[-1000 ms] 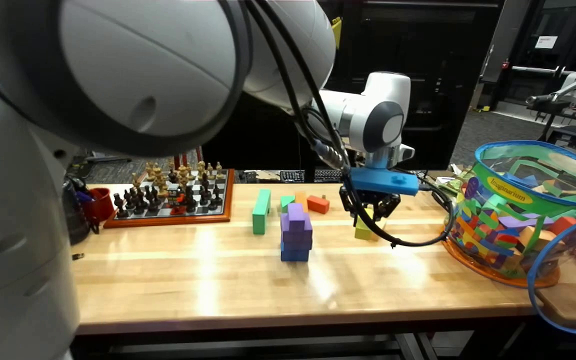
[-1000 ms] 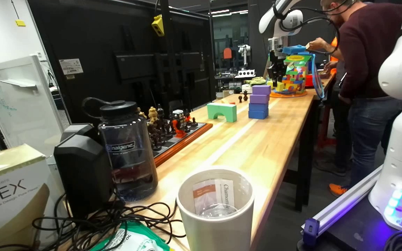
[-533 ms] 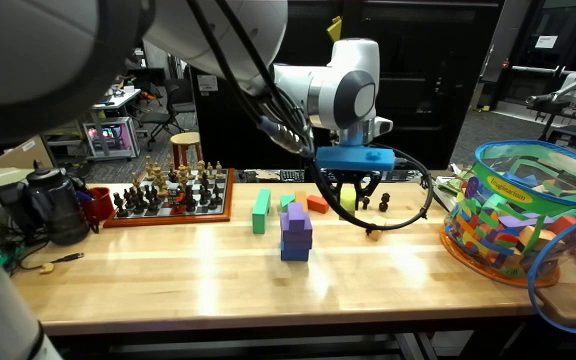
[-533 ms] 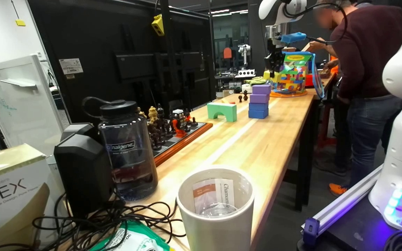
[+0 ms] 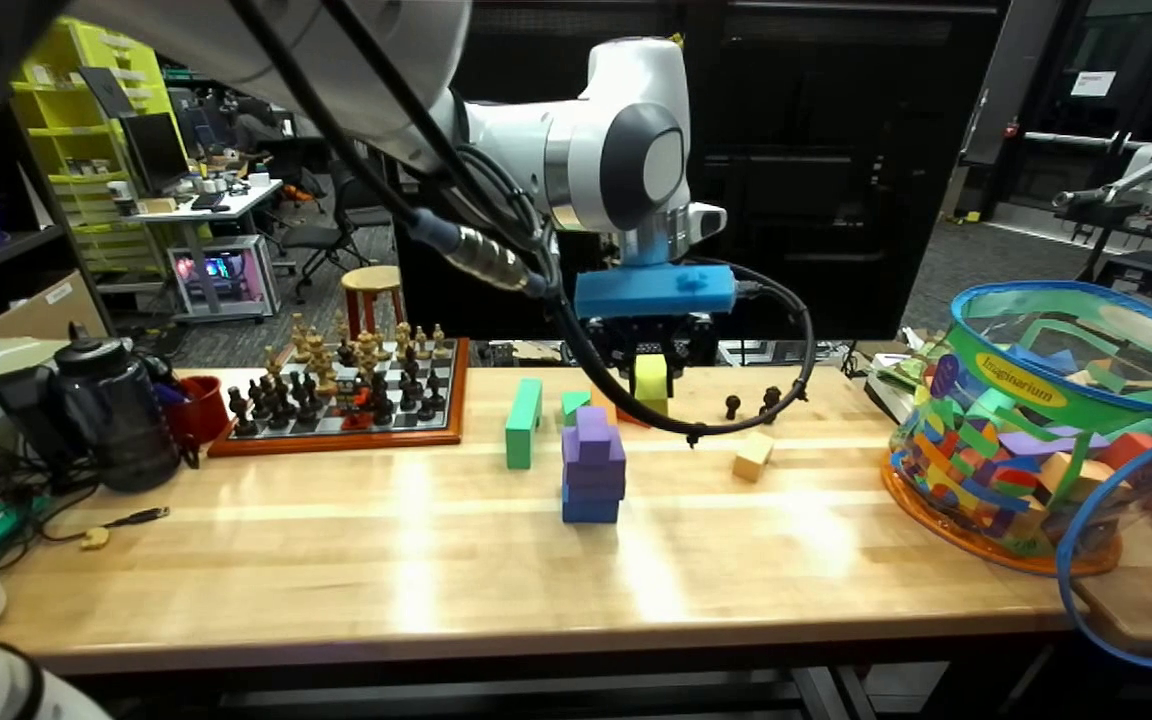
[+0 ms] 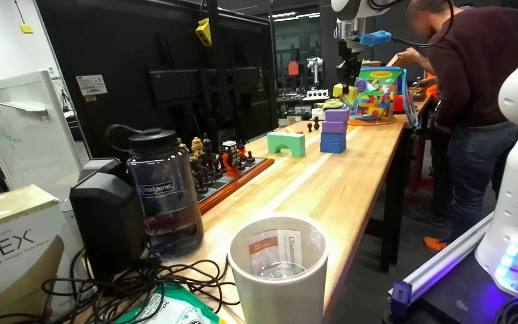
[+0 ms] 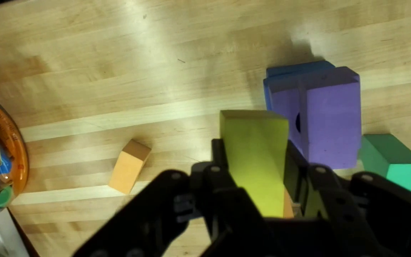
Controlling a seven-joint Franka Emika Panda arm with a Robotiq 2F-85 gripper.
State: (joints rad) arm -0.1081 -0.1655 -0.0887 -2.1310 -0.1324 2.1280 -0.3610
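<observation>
Since the last look, the yellow block (image 5: 650, 382) has shifted sideways with my hand (image 7: 256, 157), toward the purple-and-blue stack (image 5: 592, 468) and away from the pale wooden block (image 5: 753, 456); the stack itself stands where it did on the counter (image 5: 476, 570). I have the yellow block pinched by its long sides, and it hangs clear of the counter.

The relation I watch is between that block and the stack. In the wrist view, the stack lies just to the right of what I hold and a little farther up; the block's upper right corner overlaps the stack's edge as that camera sees them, though I find no sign of touching. In an exterior view, the block sits farther back than the stack and off to the side nearer the clear tub (image 5: 1021, 380). Its long axis runs close to parallel with that of the top purple block (image 7: 334, 128), so by my judgement little twist separates the two. On the stack's other side stands the green arch block (image 5: 519, 435), well apart from my hand.

Height is what I can't call fairly: the black cable (image 5: 696, 430) crosses in front of the yellow block's lower part, so I can't tell how its underside compares with the stack's top.
</observation>
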